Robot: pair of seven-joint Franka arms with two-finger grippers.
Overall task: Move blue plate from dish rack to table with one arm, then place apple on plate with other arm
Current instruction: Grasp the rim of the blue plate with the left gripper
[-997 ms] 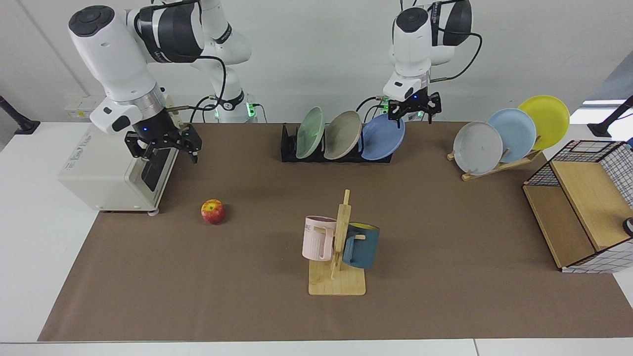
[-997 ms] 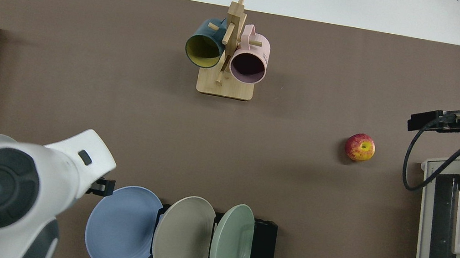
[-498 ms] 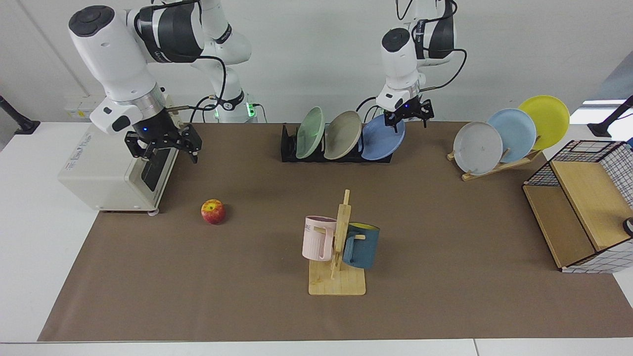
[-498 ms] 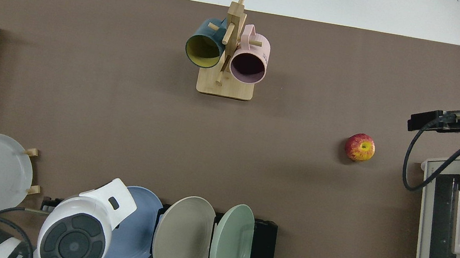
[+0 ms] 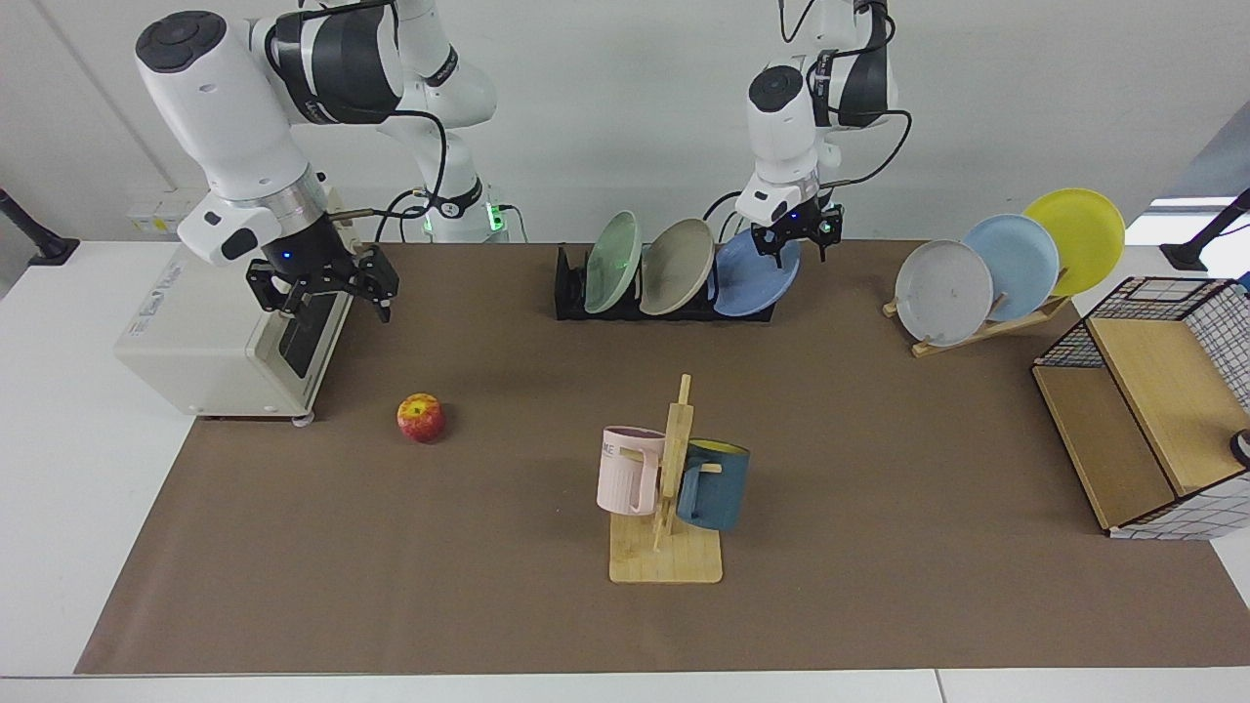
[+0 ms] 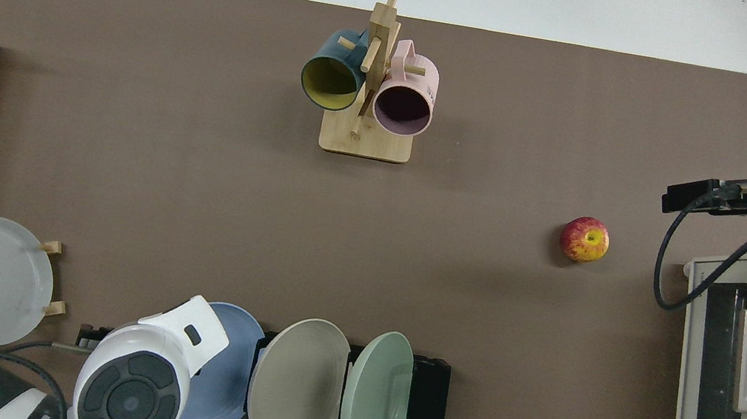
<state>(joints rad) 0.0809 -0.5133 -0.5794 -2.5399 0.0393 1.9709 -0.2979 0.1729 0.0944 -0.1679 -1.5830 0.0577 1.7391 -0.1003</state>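
From the facing view, the left tool [image 5: 800, 236] has shifted inward over the last second and now sits at the upper rim of the blue plate [image 5: 754, 281], its fingers apart, not yet closed on it. That plate leans in the end slot of the dish rack [image 5: 571, 289], beside the beige plate [image 5: 676, 266]. The right tool [image 5: 325, 284] waits released by the toaster oven [image 5: 195, 337]; the apple [image 5: 421, 417] lies apart on the surface [image 5: 879, 469].

From above, the left arm's wrist covers part of the blue plate [image 6: 230, 382]. Bare mat lies between rack and mug tree [image 6: 371, 82], room to set it down.
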